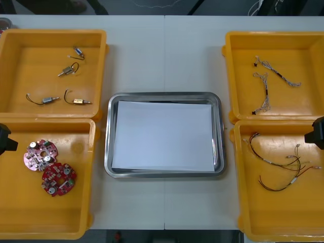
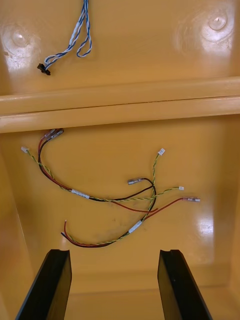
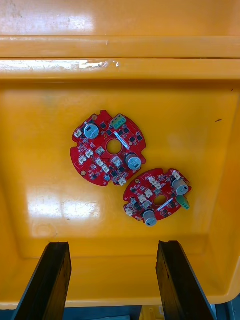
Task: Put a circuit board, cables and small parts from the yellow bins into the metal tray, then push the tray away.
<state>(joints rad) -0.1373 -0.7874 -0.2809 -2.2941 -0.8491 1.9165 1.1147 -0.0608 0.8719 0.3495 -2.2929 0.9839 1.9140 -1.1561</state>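
Wide open and empty, the left gripper hovered over two circuit boards at the tray's eight o'clock. It would best straddle one board's edge squarely. The right gripper, likewise open and empty, hovered over cables at four o'clock.

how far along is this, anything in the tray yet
Done: nothing, the metal tray is white inside and bare. In hand: nothing; left claw open over the circuit boards, right claw open over the red and yellow cables. Left: every pick, then the push.
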